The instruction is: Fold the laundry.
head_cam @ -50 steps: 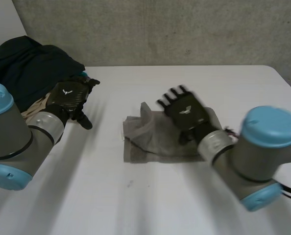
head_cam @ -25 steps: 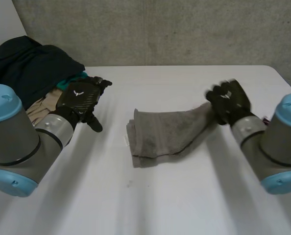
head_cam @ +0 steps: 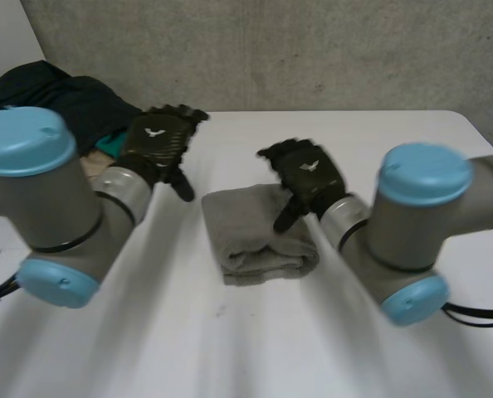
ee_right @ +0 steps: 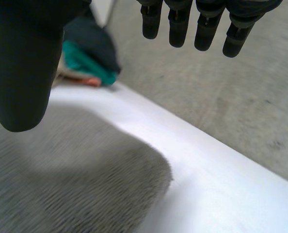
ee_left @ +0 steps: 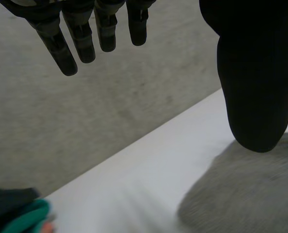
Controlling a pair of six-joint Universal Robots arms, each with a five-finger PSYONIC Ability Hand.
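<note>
A grey towel (head_cam: 251,235) lies folded into a small thick bundle near the middle of the white table (head_cam: 255,348). My right hand (head_cam: 307,184) hovers over the towel's far right part, fingers straight and apart, nothing in them; its wrist view has the towel (ee_right: 76,184) under the thumb and palm. My left hand (head_cam: 155,145) hangs open above the table to the left of the towel, clear of it. In the left wrist view the fingers (ee_left: 81,36) are straight and the towel (ee_left: 250,194) lies beyond the thumb.
A heap of laundry (head_cam: 60,108), dark cloth on top with teal and tan pieces under it, sits at the table's far left corner. The same pile (ee_right: 86,60) appears past the towel in the right wrist view. A grey wall (head_cam: 271,50) backs the table.
The right hand carried the towel's right end over to the left and let go, so the towel is now a narrower bundle. The left hand drifted right toward the towel.
</note>
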